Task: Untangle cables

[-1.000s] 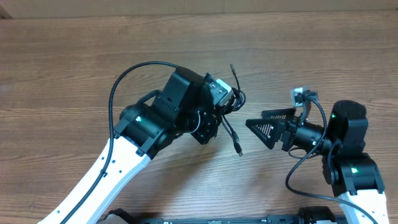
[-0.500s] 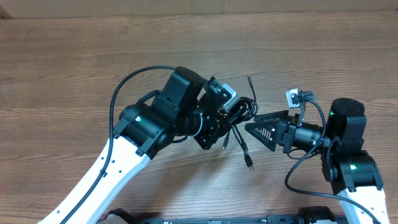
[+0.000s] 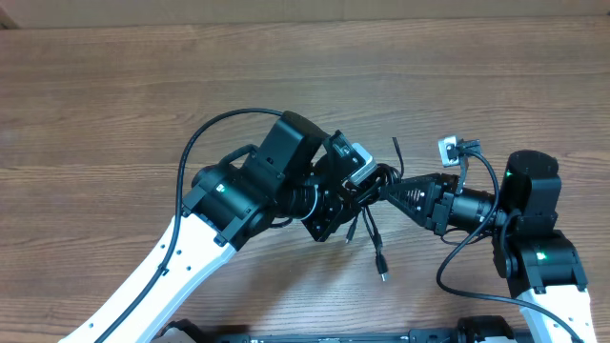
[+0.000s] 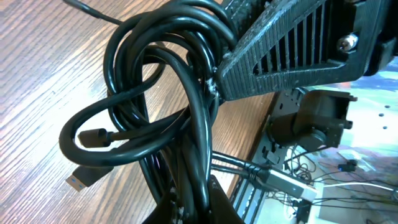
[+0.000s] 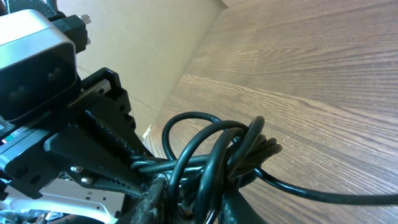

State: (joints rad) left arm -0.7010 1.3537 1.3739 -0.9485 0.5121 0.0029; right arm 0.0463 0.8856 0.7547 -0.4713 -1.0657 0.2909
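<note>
The cables [image 3: 378, 175] are a bunch of thin black cords held above the wooden table [image 3: 286, 76] between my two grippers. My left gripper [image 3: 366, 183] is shut on the bunch from the left. My right gripper [image 3: 390, 187] pinches the same bunch from the right. One cord hangs down to a plug [image 3: 383, 275] and another end sticks up [image 3: 396, 145]. In the left wrist view the loops [image 4: 161, 93] rise from my left gripper [image 4: 193, 202], with a metal-tipped plug [image 4: 78, 180] dangling. In the right wrist view cords [image 5: 217, 149] run through my right gripper [image 5: 199, 202].
The thicker black cable of the left arm [image 3: 191, 162] arcs over the table at the left. The right arm's camera cable [image 3: 472, 238] loops by its wrist. A dark rail [image 3: 334, 335] runs along the table's front edge.
My left gripper has carried the bunch to the right. My right gripper has gone from wide open to shut on the bunch. The hanging plug has swung right and lower.
</note>
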